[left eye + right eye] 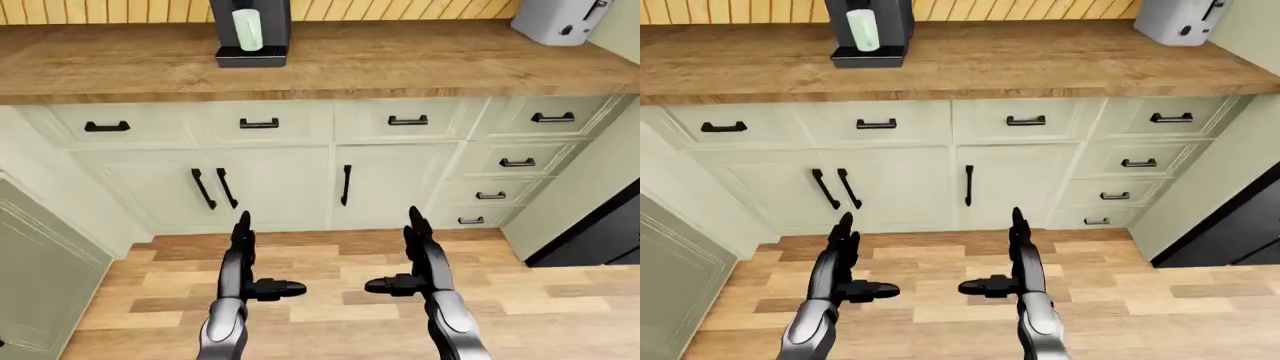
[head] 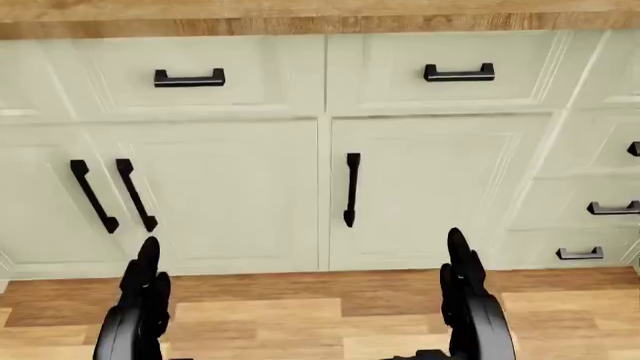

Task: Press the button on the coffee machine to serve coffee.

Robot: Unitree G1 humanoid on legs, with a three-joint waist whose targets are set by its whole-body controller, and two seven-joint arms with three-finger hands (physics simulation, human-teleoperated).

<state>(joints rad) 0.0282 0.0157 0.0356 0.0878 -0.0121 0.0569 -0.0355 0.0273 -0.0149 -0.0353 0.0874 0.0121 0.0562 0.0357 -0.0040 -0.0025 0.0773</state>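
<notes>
The black coffee machine (image 1: 252,31) stands on the wooden counter (image 1: 400,60) at the top left of the left-eye view, with a pale green cup (image 1: 247,30) on its drip tray. Its top and button are cut off by the view's upper edge. My left hand (image 1: 245,259) and right hand (image 1: 412,255) hang low over the floor, well below the counter, both open with fingers straight and thumbs pointing inward. Neither touches anything.
Pale green cabinets with black handles (image 1: 345,184) run under the counter. A grey toaster (image 1: 555,21) sits at the counter's top right. A dark appliance (image 1: 600,236) stands at the right, a cabinet side (image 1: 40,277) at the left, wood floor (image 1: 330,262) below.
</notes>
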